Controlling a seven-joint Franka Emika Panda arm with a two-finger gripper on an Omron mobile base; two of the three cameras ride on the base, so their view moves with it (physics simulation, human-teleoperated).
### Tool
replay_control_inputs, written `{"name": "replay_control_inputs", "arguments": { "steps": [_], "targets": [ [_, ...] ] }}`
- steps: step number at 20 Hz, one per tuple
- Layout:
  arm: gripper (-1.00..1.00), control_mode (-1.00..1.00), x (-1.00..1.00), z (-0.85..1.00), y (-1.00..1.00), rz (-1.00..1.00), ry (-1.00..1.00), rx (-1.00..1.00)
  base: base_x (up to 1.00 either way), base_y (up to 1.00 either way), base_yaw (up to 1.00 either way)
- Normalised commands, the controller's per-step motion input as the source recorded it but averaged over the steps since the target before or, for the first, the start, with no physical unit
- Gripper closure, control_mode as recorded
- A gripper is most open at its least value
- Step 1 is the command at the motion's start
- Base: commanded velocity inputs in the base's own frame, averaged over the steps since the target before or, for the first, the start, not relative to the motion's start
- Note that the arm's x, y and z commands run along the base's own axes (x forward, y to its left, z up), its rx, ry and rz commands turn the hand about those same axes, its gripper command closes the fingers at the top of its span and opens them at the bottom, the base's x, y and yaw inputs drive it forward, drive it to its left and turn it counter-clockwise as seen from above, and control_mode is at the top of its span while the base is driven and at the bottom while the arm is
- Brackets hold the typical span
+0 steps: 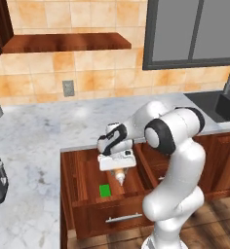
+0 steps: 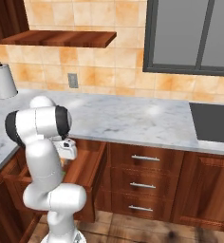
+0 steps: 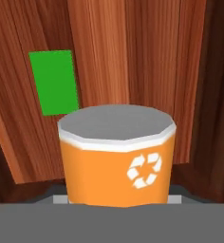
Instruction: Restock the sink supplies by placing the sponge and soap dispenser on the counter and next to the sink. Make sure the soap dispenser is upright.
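hand view: the soap dispenser (image 3: 116, 156) lies nearest the lens, an orange cylinder with a grey flat end and a whitish rim. a white recycling symbol is printed on its side; no readable text. its lower portion is hidden behind the grey gripper body at the frame bottom. the fingertips are not discernible, so whether the gripper is apart or clamped on the bottle cannot be told here. beyond it, the sponge (image 3: 54, 82) lies flat on the wooden drawer (image 3: 133, 57) floor, apart from the bottle.

left base view: the gripper (image 1: 118, 168) hangs inside the open drawer (image 1: 83, 180) below the counter (image 1: 39, 136). the soap dispenser (image 1: 119, 177) sits directly under the hand, its upper part hidden by the hand; finger contact is hard to make out. the sponge (image 1: 105, 190) rests on the drawer floor, near the bottle and to its left. the sink (image 1: 219, 104) is at the far right, cut off by the frame edge.

right base view: the arm hides the gripper fingers and part of the drawer (image 2: 85, 166) interior. the sink (image 2: 213, 122) is cut off at the right.
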Motion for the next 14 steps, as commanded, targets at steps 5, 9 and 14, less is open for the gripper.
{"name": "replay_control_inputs", "arguments": {
  "steps": [5, 9, 14],
  "targets": [
    [1.00, -1.00, -0.66, 1.00, 0.00, -0.03, 0.01, 0.00, 0.00, 0.00, 0.00],
    [1.00, -1.00, -0.70, 1.00, 0.00, -0.01, 0.03, 0.02, 0.00, 0.00, 0.00],
    [1.00, -1.00, -0.64, 1.00, -0.23, -0.06, 0.05, 0.06, 0.00, 0.00, 0.00]
  ]
}}
